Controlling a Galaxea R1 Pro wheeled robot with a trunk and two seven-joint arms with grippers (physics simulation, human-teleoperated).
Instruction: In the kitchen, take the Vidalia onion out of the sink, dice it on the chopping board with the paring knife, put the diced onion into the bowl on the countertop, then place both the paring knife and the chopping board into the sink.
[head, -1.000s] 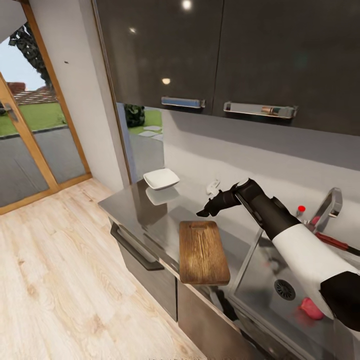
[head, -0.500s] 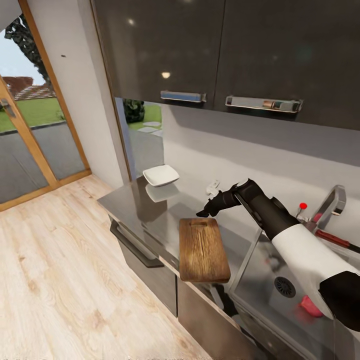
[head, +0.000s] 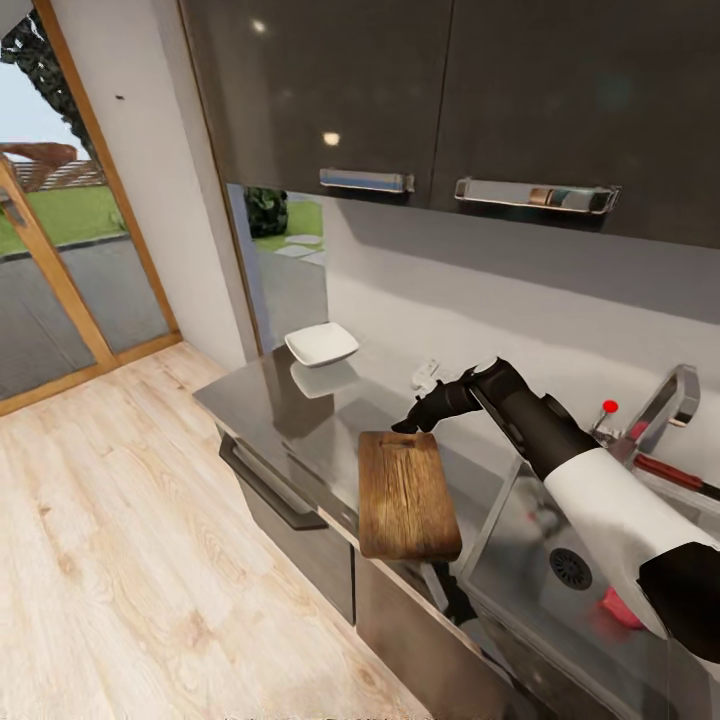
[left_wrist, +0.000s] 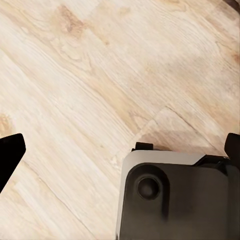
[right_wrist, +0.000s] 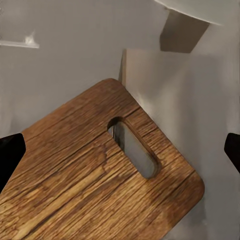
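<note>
The dark brown chopping board (head: 405, 495) lies on the grey countertop (head: 300, 420), overhanging its front edge a little. My right gripper (head: 408, 426) hovers open just above the board's slot-handle end (right_wrist: 132, 147), one fingertip (right_wrist: 10, 155) on each side. The white bowl (head: 321, 344) sits at the counter's far left end. The pinkish Vidalia onion (head: 620, 607) rests in the steel sink (head: 520, 540) near the drain. The paring knife (head: 668, 472), with its red handle, lies behind the basin by the faucet. My left gripper (left_wrist: 120, 150) hangs open over the wooden floor.
The chrome faucet (head: 668, 400) with its red-tipped lever (head: 607, 407) stands behind the sink. Dark wall cabinets (head: 450, 100) hang above the counter. A small white wall fitting (head: 426, 374) is behind the board. Light wooden floor (head: 120, 560) and a glass door (head: 60, 250) lie to the left.
The head camera has shifted slightly, moving the whole scene. My right gripper now sits a bit closer to the board's handle end. The board, bowl, onion and knife stay in place.
</note>
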